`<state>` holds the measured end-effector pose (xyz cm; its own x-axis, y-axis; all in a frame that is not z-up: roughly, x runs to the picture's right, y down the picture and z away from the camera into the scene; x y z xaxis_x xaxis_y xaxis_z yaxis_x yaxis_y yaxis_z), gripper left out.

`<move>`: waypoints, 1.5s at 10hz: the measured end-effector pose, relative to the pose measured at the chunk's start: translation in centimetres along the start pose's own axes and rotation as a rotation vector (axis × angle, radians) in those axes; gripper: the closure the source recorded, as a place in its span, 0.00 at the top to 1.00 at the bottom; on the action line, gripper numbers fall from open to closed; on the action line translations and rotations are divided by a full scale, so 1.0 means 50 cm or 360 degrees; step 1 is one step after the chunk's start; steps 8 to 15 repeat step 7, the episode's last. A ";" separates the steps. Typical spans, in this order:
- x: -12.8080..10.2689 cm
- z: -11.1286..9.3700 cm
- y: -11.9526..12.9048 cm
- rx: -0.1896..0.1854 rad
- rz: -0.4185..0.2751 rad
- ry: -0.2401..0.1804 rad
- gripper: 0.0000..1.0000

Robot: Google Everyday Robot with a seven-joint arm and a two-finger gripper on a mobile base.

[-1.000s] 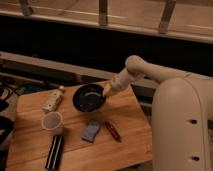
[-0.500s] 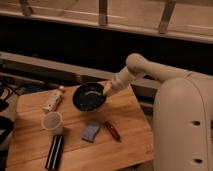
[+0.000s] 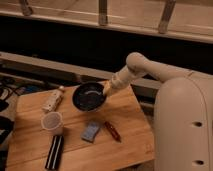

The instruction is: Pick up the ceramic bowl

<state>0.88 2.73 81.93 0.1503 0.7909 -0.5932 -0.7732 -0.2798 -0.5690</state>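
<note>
The ceramic bowl (image 3: 88,97) is round, shallow and glossy black. It is at the back middle of the wooden table (image 3: 130,115) and tips a little toward the camera. My gripper (image 3: 105,89) is at the end of the pale arm that reaches in from the right. It is shut on the bowl's right rim.
A white bottle (image 3: 54,99) lies left of the bowl. A translucent cup (image 3: 52,121) stands in front of it, with a black flat bar (image 3: 54,151) nearer the front edge. A blue sponge (image 3: 91,131) and a reddish tool (image 3: 112,131) lie in front of the bowl. My pale body (image 3: 185,125) fills the right.
The forearm has shifted slightly at the bowl's right rim. The bowl now looks a little more tipped toward the camera and has barely moved.
</note>
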 end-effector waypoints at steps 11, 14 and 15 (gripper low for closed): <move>0.004 -0.010 0.006 0.0002 -0.0004 -0.0001 0.00; 0.004 -0.010 0.006 0.0002 -0.0004 -0.0001 0.00; 0.004 -0.010 0.006 0.0002 -0.0004 -0.0001 0.00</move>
